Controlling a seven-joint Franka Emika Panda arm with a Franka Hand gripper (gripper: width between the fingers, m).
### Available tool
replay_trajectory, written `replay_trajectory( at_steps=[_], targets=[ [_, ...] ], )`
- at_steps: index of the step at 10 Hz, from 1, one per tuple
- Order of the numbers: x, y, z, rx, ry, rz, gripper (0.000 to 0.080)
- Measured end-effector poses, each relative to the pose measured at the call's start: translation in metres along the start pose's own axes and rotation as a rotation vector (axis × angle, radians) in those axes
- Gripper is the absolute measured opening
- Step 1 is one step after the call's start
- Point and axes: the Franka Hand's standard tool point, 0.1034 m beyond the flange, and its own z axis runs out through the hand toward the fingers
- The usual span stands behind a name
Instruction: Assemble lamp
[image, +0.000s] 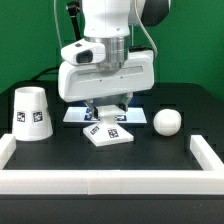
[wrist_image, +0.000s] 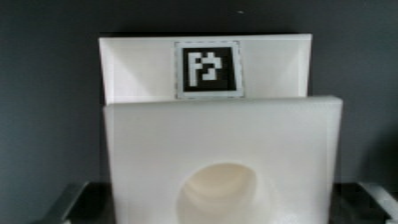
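Gripper (image: 107, 108) hangs low at the table's centre, right over the base (image: 108, 133), pointing approx. straight down. In the wrist view the base (wrist_image: 222, 150) fills most of the picture. Its round socket (wrist_image: 228, 192) faces up at the camera, so the part lies the right way up for a bulb to go in.

The jaws stand wide apart, 1 dim grey tip at each outer side of the base. They look to clamp it, and nothing is lifted. The pads already touch its sides, though those corners of the wrist view are dark and blurred.

The spread suits the part: it's low, square and flat-sided, so a grip across 2 opposite sides would keep it from twisting.

Bulb (image: 167, 122) rests loose on the black table (image: 150, 150), well apart from the base toward the exterior view's right. Shade (image: 31, 112) stands on its wide end toward the exterior view's left, also well apart. So all 3 parts are separate, w/ clear room round the base for the jaws.

Marker board (image: 78, 114) lies flat just behind the base. A low white wall (image: 100, 180) edges the table on the near side.

Judgement: early stage, prob. seating or squaring the base before the bulb is fetched.
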Motion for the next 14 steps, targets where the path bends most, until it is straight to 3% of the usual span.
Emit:
replay_trajectory(
  at_steps=[2,6,9,12,14],
  targets=[
    [0.008,-0.002,0.0,-0.002,0.006,0.037,0.0534],
    [0.052,-0.021,-0.002,-0.014,0.05,0.129,0.0535],
    [0.098,-0.033,-0.004,-0.012,0.077,0.211,0.0535],
    [0.12,-0.036,-0.005,-0.004,0.109,0.275,0.0535],
    [0.145,-0.045,-0.006,0.0,0.131,0.319,0.0535]
  ],
)
